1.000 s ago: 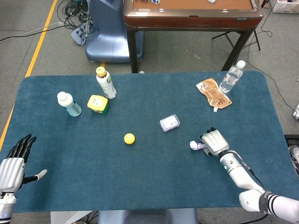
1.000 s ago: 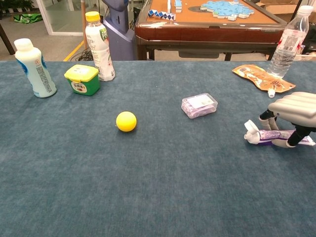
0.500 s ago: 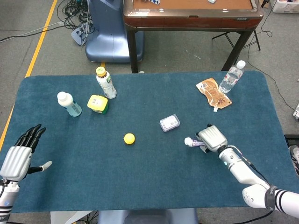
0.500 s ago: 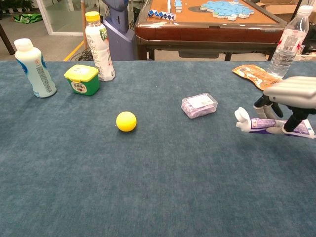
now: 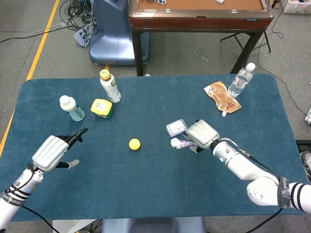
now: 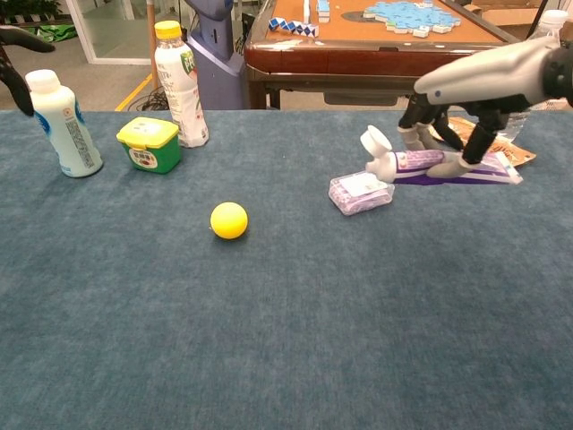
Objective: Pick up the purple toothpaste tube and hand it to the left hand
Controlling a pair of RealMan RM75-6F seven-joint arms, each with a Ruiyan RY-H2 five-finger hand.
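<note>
My right hand (image 5: 201, 134) (image 6: 483, 76) holds the purple toothpaste tube (image 6: 443, 165) (image 5: 183, 144) lifted off the blue table, its white cap (image 6: 376, 142) pointing left. The tube hangs just above and right of a small clear box (image 6: 361, 191) (image 5: 176, 127). At the table's left side my left hand (image 5: 52, 151) is raised, fingers spread and empty. In the chest view only dark fingertips (image 6: 18, 54) of that hand show at the top left corner.
A yellow ball (image 5: 134, 143) (image 6: 228, 219) lies mid-table between the hands. At the back left stand a white bottle (image 5: 71, 108), a green tub (image 5: 102, 108) and a tall drink bottle (image 5: 110, 86). An orange pouch (image 5: 221, 97) and a water bottle (image 5: 240, 80) sit at the back right.
My right hand lifted the tube off the cloth and carried it left, up to the clear box. My left hand moved in over the table's left side.
</note>
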